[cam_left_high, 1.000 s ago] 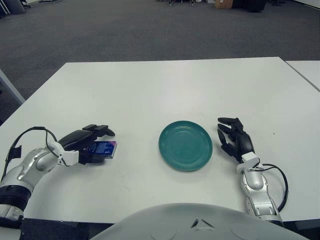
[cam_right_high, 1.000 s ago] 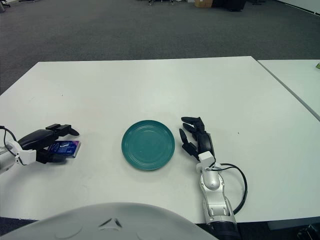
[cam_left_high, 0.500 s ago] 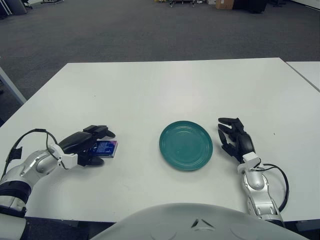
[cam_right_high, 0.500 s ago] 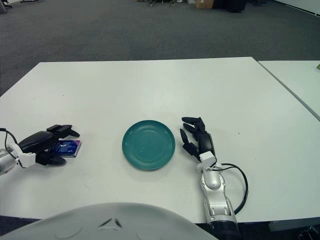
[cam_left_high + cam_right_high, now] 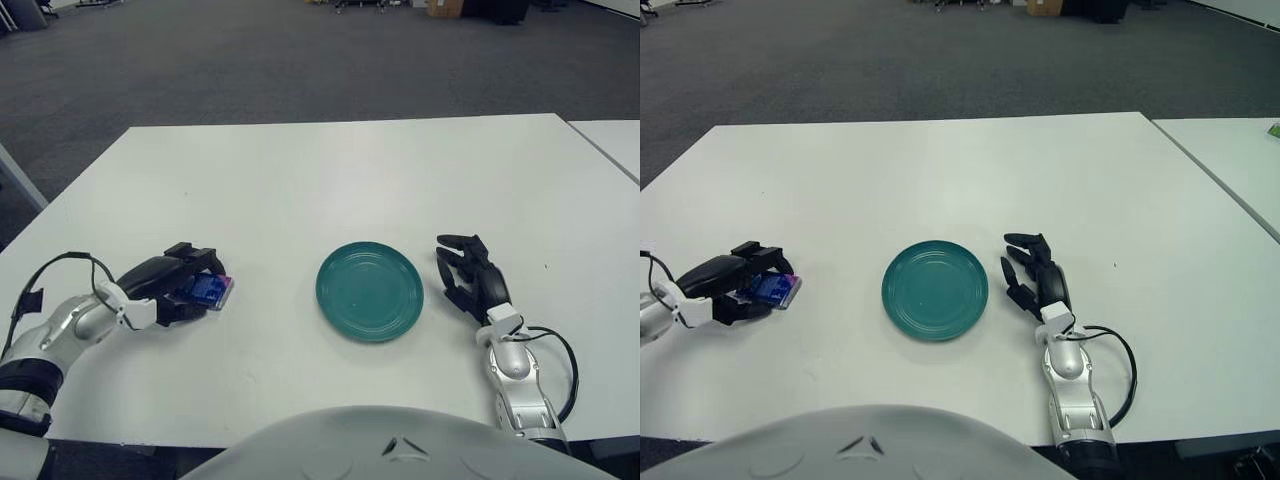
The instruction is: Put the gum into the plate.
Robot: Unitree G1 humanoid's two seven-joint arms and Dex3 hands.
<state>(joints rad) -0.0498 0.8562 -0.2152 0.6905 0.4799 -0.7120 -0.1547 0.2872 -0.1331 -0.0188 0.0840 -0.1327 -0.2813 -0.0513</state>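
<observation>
A white surface (image 5: 330, 180) fills most of the view, with grey carpet behind it. Nearest, toward its left edge, the left hand (image 5: 172, 284) has its dark fingers curled around the blue gum (image 5: 207, 291) pack, which sits low over the surface, tilted. At the right, the right hand (image 5: 470, 280) shows just beside the plate (image 5: 370, 291), fingers loosely spread and holding nothing. The teal plate lies between the two hands, well apart from the gum.
</observation>
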